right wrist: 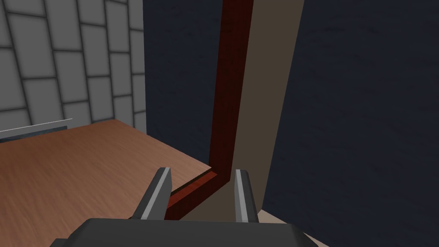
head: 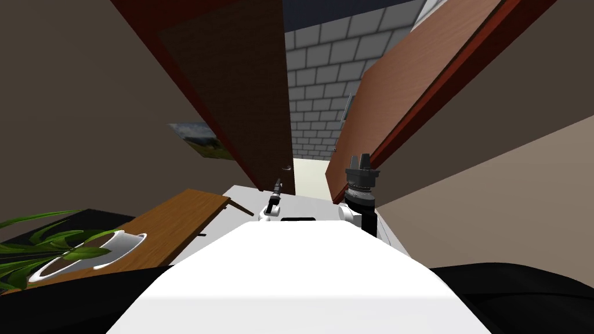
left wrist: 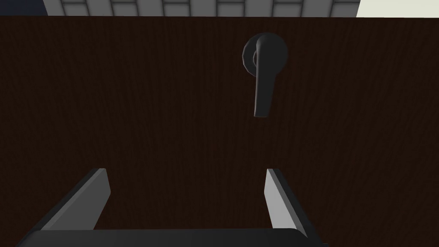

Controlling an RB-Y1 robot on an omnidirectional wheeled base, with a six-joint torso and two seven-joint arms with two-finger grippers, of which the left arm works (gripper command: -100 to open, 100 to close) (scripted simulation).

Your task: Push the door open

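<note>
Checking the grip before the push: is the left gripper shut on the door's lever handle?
No: the left gripper stands open, and the dark lever handle lies beyond it, untouched.

probably a home hallway: wooden door (head: 238,98), potted plant (head: 69,252), wall picture (head: 200,139).

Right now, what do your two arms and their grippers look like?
The left gripper and the right gripper each have two thin, light grey, blade-like fingers on a dark box. The right arm shows a dark ribbed joint and a white link; the left arm is white.
</note>
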